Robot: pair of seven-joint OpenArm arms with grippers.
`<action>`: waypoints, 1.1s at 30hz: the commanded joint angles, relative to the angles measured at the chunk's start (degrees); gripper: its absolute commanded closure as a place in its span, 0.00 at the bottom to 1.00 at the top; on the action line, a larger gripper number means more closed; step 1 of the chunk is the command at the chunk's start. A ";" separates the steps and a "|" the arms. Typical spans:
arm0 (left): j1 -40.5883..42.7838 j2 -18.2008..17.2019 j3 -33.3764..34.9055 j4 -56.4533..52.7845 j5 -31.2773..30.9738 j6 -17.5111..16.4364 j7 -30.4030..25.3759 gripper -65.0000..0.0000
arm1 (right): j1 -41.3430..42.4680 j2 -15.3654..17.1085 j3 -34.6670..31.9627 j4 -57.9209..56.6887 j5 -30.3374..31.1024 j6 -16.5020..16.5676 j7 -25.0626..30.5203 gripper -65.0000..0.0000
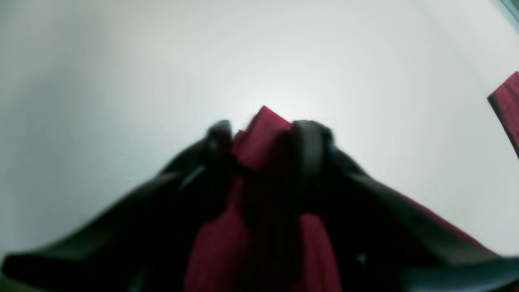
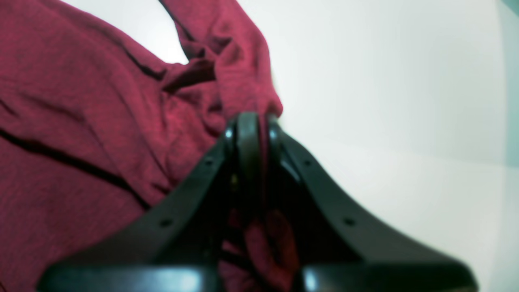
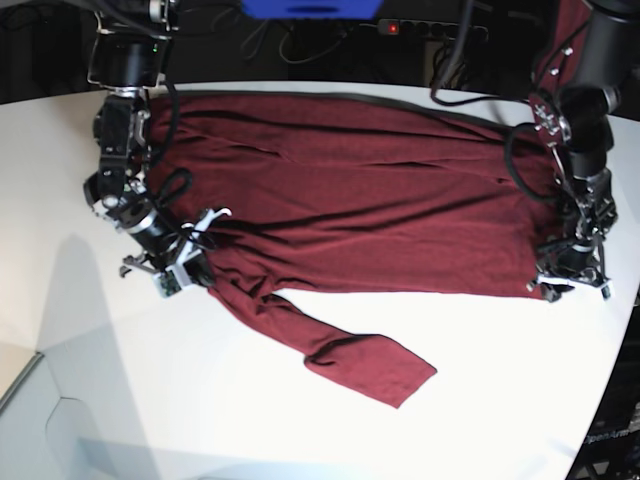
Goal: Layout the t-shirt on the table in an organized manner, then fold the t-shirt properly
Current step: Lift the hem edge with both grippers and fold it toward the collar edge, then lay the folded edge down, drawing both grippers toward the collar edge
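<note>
The maroon t-shirt (image 3: 350, 190) lies spread wide across the white table (image 3: 300, 430), with wrinkles and one sleeve (image 3: 350, 355) trailing toward the front. My right gripper (image 3: 185, 268) is at the shirt's left end; in the right wrist view its fingers (image 2: 248, 129) are shut on a bunched fold of the t-shirt (image 2: 101, 121). My left gripper (image 3: 568, 285) is at the shirt's right end. In the left wrist view, the left gripper (image 1: 263, 136) is closing on a fold of the t-shirt (image 1: 263, 125), and more of the cloth hangs below the fingers.
A power strip (image 3: 430, 28), cables and a blue object (image 3: 310, 8) sit behind the table's far edge. The table's edge (image 3: 35, 365) runs along the front left. Another strip of the shirt (image 1: 509, 105) shows at the right of the left wrist view.
</note>
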 commanded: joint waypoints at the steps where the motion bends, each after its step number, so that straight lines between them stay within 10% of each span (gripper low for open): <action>1: -0.35 -0.12 0.19 -0.05 0.90 -0.03 2.84 0.85 | 1.26 0.28 0.09 1.05 0.98 -0.21 1.58 1.00; 3: -0.35 -0.12 0.19 0.04 0.46 -0.03 2.84 1.00 | 1.26 0.28 0.09 1.05 0.98 -0.21 1.58 1.00; 33: 21.10 2.61 -2.62 52.17 -16.86 0.06 24.03 1.00 | -6.74 0.63 4.31 16.26 7.14 -0.21 1.58 1.00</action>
